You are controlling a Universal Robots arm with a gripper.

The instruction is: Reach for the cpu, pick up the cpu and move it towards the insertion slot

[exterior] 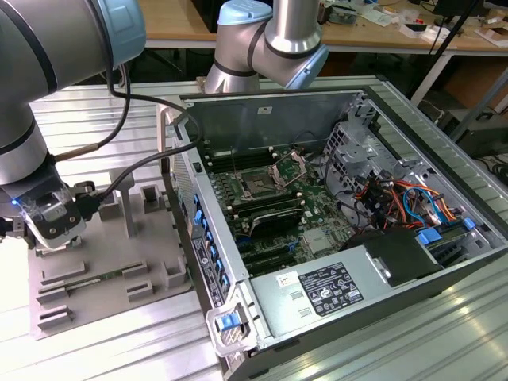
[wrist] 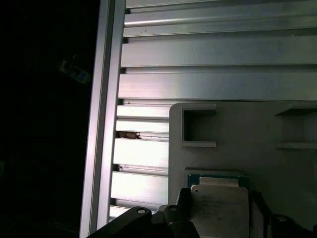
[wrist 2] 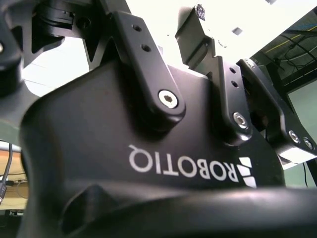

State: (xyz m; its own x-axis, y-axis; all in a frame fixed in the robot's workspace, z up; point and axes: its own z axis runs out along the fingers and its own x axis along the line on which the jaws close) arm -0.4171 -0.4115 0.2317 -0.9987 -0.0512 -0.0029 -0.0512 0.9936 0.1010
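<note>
Black gripper point(wrist 2: 163, 148) body right up close in the second wrist view, with silver bolts point(wrist 2: 169, 99) on it. At the exterior view's left edge, down low over a grey tray point(exterior: 119, 262). Part open, can't tell if holding something.

Right under the gripper, in the first wrist view, the cpu point(wrist: 219, 208): small, flat, square, silver on top with a thin green rim. Lies flat on the tray, close to the tray's edge, with black gripper parts on both sides. Just past the cpu, a little square pocket point(wrist: 199, 127) in the tray. Beyond the tray's edge, long shiny metal slats of the table point(wrist: 208, 84).

Over on the exterior view's right, a big open computer case point(exterior: 381, 103). Inside, a green board point(exterior: 317, 214). On the board's far part, the insertion slot point(exterior: 259, 185): small dark square with a shiny frame, its metal plate point(exterior: 290, 165) tipped up beside it. Well apart from the cpu, with the case wall between. Near the front of the case, a grey power box point(exterior: 317, 290). At the case's right, red, orange and blue wires point(exterior: 405, 202). Black cables point(exterior: 135, 171) from the gripper up toward the grey and blue arm point(exterior: 270, 40).
</note>
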